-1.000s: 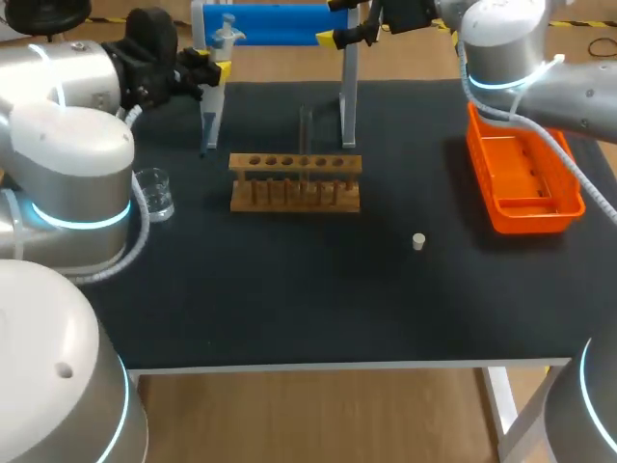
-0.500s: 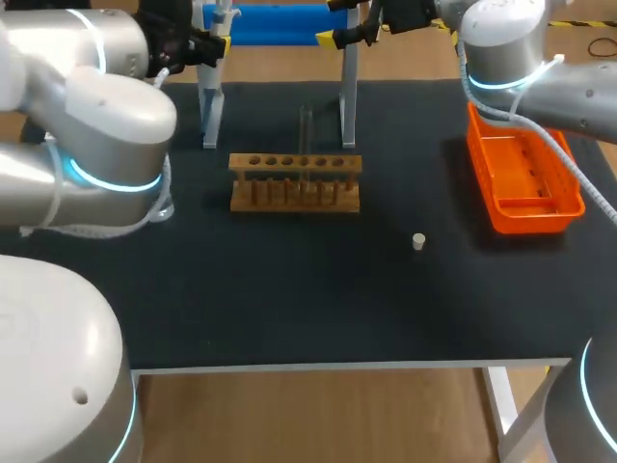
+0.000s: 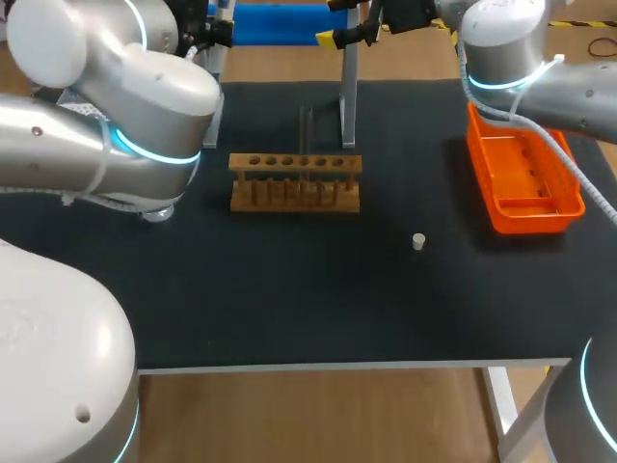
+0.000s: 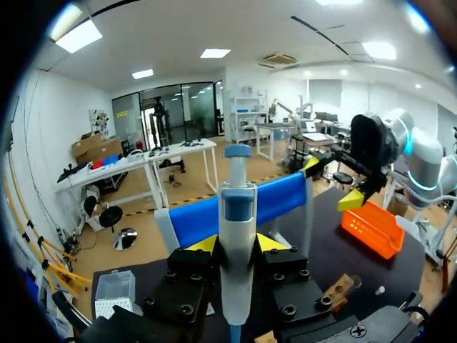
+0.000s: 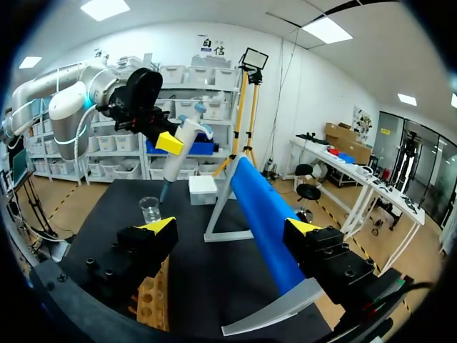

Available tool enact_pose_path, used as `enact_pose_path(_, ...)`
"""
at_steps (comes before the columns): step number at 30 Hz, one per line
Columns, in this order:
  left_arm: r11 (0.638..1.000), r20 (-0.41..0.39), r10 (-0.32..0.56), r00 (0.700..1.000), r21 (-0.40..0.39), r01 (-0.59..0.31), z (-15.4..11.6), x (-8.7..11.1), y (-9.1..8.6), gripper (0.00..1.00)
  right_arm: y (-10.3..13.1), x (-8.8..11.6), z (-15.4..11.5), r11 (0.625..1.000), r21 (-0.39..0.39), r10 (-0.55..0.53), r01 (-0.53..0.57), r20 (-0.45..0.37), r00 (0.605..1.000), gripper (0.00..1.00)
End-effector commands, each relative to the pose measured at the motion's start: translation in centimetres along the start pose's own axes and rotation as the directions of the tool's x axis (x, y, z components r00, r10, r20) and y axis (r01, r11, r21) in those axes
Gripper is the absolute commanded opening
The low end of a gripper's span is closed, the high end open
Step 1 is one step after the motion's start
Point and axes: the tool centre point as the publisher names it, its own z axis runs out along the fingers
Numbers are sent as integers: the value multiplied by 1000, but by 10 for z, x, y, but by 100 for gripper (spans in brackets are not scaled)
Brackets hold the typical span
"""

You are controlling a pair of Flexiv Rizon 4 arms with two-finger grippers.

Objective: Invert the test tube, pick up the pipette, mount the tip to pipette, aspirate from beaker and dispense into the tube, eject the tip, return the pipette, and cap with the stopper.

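Over the far left corner of the worktop [image 3: 289, 299], left gripper [image 4: 237, 244], fingers clamped on the pipette [image 4: 237, 207] from both sides, yellow tips against its white body. Pipette held up off the worktop, upright along the fingers with the blue plunger end on top, apart from the blue pipette stand [image 3: 280, 24] at the far edge. From the right wrist, seen hanging above the glass beaker [image 5: 150, 209] and near the white tip box [image 5: 202, 191], both by the far left corner.

At the far edge near the middle, right gripper [image 5: 232, 229], fingers spread wide and gripping nothing, the stand's blue bar running between them.

Toward the middle of the worktop, a wooden test tube rack [image 3: 296, 181], with the test tube [image 3: 307, 125] upright at its back, rising above the row of holes. Nearer the front edge and toward the right, the small pale stopper [image 3: 418, 241] alone on the black surface. Along the right edge, an orange tray [image 3: 525, 178], well apart from the stopper.
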Motion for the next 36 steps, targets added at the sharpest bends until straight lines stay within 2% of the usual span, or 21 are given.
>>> enact_pose_path(1, 999, 54, 2, 999, -39, 0, 16, 1, -4, 0, 0, -1, -1, 1000, 3, 1, -1, -4, 1000, 100)
enact_pose_path(17, 993, 159, -56, 986, -96, 72, 41, -27, 3, 0, 0, -1, -1, 1000, 3, 1, -1, -4, 1000, 100)
enact_pose_path(36, 984, 215, -62, 975, -153, 96, 70, -43, -1, 0, 0, -1, -1, 1000, 3, 1, -1, -4, 1000, 100)
